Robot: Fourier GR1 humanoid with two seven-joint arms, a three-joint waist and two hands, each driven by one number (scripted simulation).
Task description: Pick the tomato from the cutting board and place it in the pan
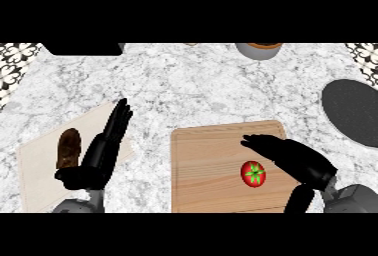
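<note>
Tomato lies on the wooden cutting board, right of the board's centre, well apart from the dark pan at the counter's right edge. You will find the right hand above the board just beside the tomato, fingers extended and only slightly bent, thumb spread apart, with nothing grasped. Note that the left hand shows at the lower left with fingers straight, holding nothing, beside a brown item on a pale board.
</note>
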